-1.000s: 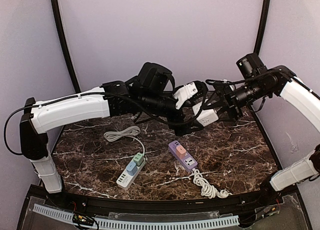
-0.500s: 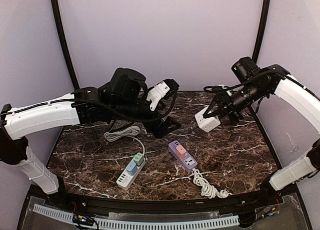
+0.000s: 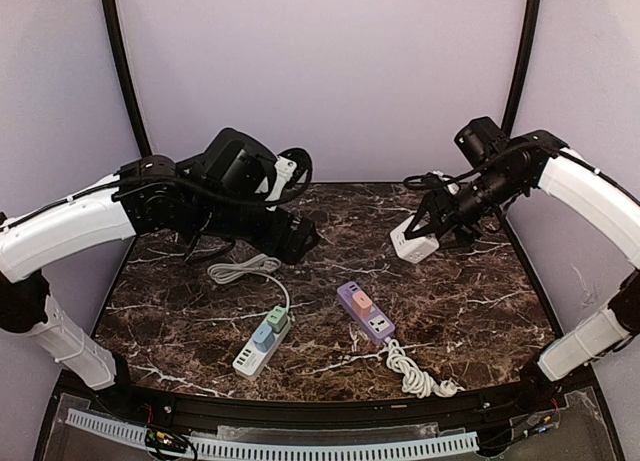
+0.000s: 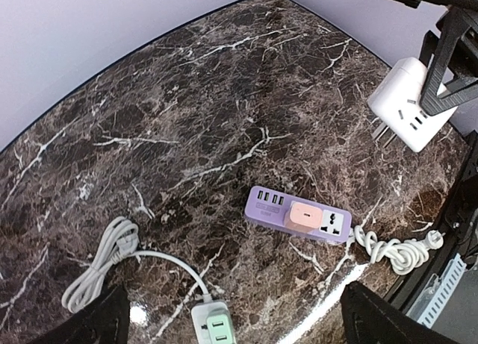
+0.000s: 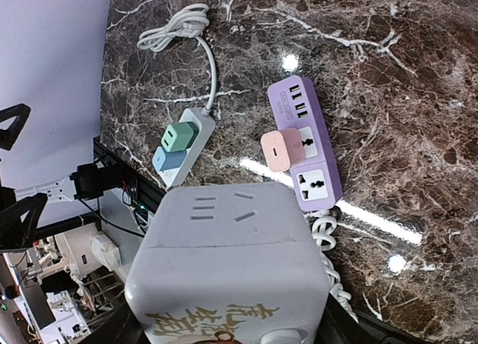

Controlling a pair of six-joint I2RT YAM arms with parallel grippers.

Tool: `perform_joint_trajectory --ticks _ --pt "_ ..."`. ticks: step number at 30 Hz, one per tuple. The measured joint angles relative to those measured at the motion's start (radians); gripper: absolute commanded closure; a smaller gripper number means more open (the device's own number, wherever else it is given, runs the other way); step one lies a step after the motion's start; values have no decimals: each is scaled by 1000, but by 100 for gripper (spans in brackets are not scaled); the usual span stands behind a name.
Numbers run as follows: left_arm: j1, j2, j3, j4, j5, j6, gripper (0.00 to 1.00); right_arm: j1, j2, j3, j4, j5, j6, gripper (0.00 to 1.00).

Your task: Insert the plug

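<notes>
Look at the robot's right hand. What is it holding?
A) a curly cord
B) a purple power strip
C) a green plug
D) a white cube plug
D: the right gripper is shut on the white cube plug, while the purple power strip lies flat on the table, untouched.

two-plug strip (image 3: 262,343) front left, one-plug strip (image 3: 365,311) right of it, cube adapter (image 3: 415,243) behind at right

White cube (image 5: 224,254) (gold lettering (image 5: 200,319), perhaps), purple strip (image 3: 365,311), brown white-veined table (image 3: 470,311)
</notes>
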Motion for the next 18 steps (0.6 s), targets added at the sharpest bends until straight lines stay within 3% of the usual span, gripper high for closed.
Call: perform_joint_trajectory --ticks 4,12,18 --pt "36 -61 -33 -47 21 -115 1 0 -5 0 0 34 11 100" --pt "170 -272 -253 -52 114 -307 1 1 -42 -23 7 94 76 100" --pt "185 -254 -277 -95 166 -371 1 6 -75 -54 23 114 114 100"
